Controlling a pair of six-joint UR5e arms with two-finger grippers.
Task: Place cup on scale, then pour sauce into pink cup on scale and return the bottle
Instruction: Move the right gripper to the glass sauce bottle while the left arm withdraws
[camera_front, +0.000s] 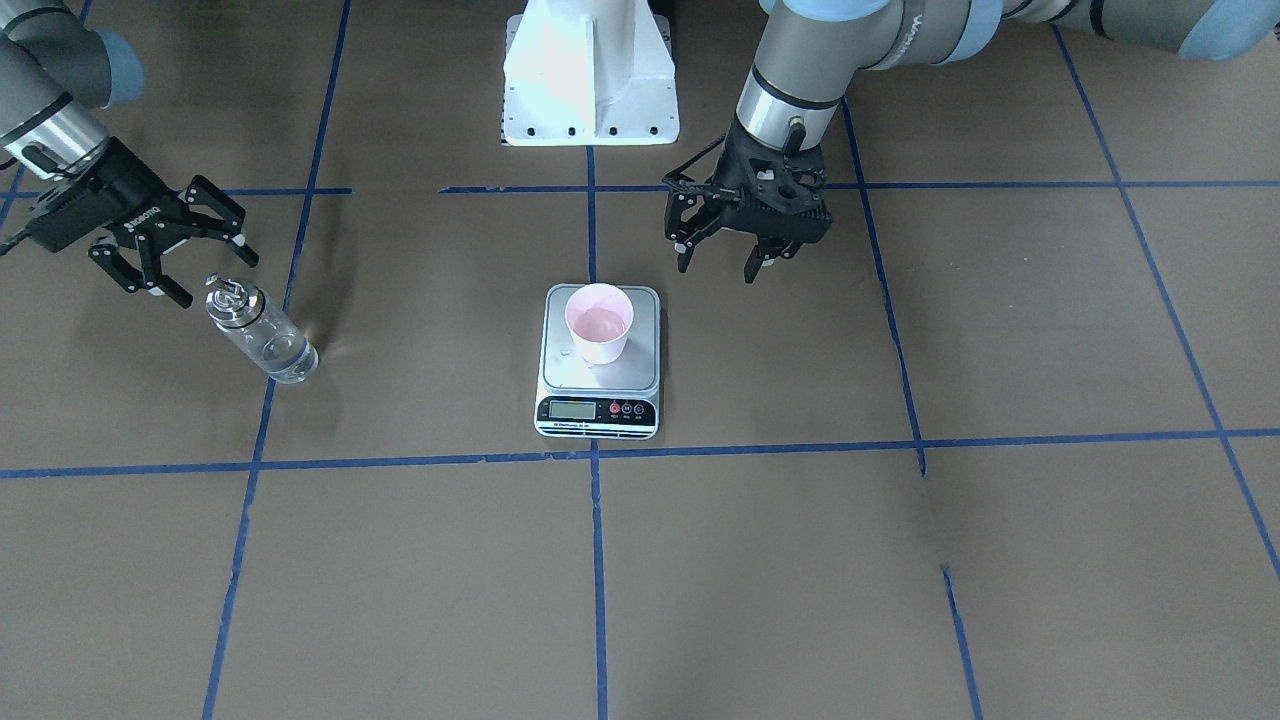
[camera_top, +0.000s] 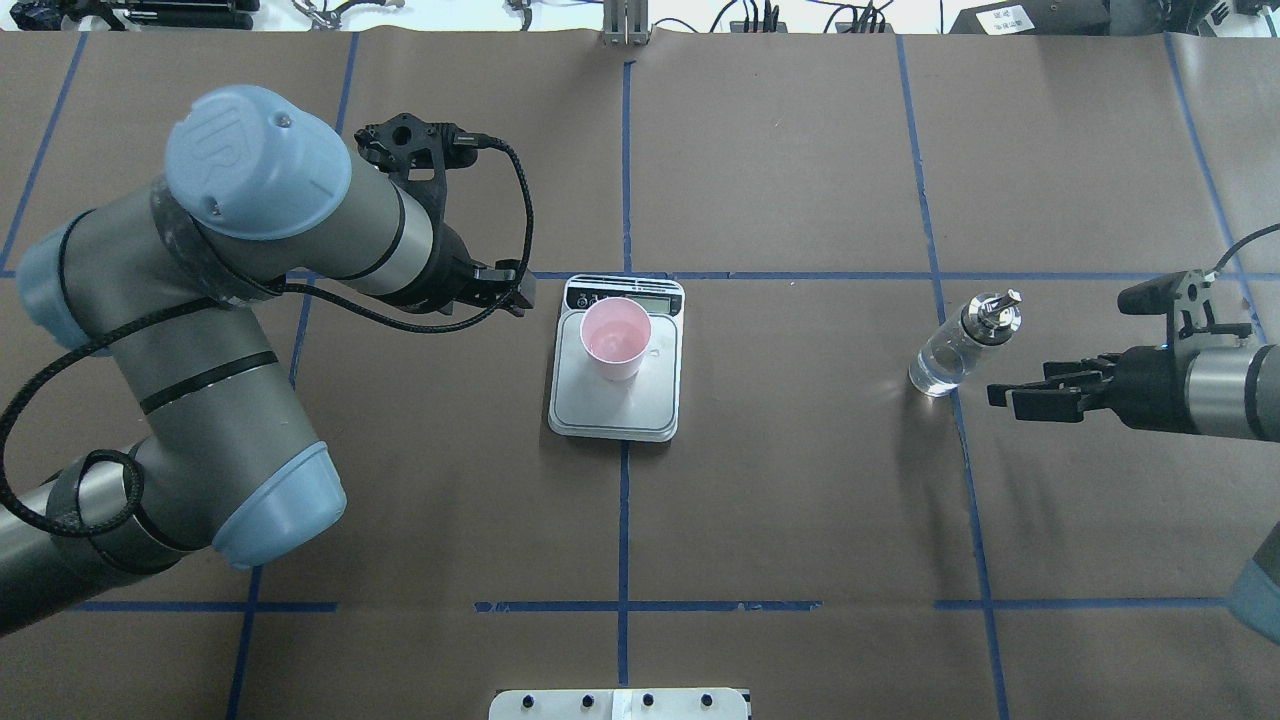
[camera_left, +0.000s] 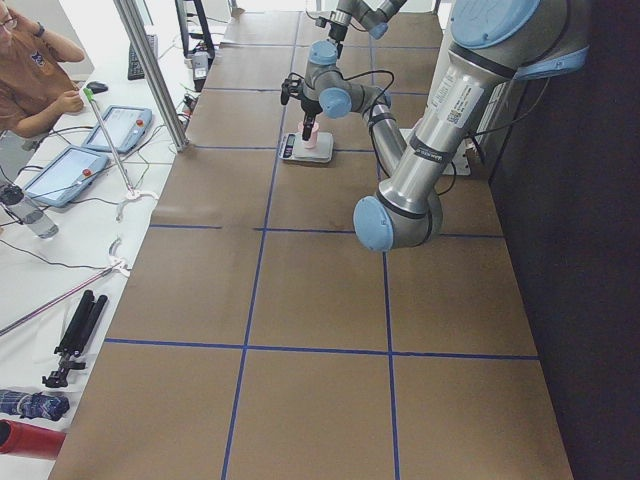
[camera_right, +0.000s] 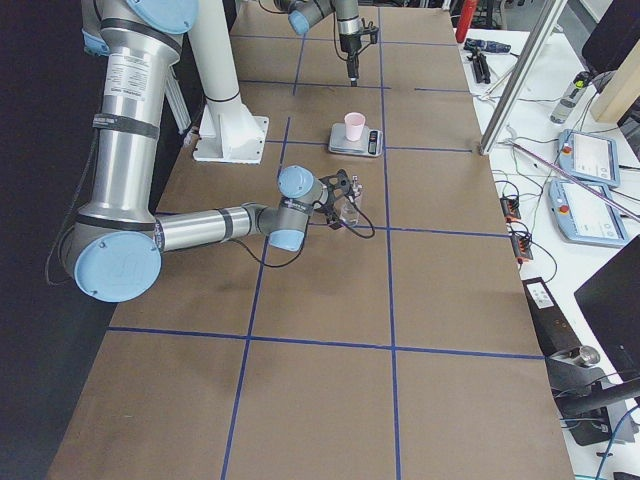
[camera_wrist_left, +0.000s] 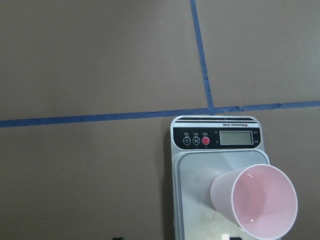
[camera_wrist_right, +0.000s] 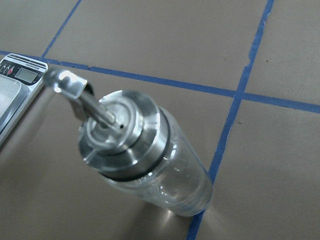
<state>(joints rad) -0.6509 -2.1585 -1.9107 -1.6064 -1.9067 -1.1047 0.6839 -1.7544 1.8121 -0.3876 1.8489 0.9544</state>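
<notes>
Grasping the bottle (camera_front: 260, 333) comes next (cup (camera_front: 598, 322) sits on scale (camera_front: 642, 372)): right gripper (camera_front: 205, 268), spread wider than left gripper (camera_front: 718, 268), must straddle it.

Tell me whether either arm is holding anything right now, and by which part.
Nothing is held. The right gripper has its jaws open beside the bottle, clear of it; the left gripper hangs open by the scale.

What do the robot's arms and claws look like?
The left arm and right arm are thick grey tubes with light-blue caps on the joints. A black cable loops along the left one. The left gripper and right gripper are black, each with two jointed fingers.
</notes>
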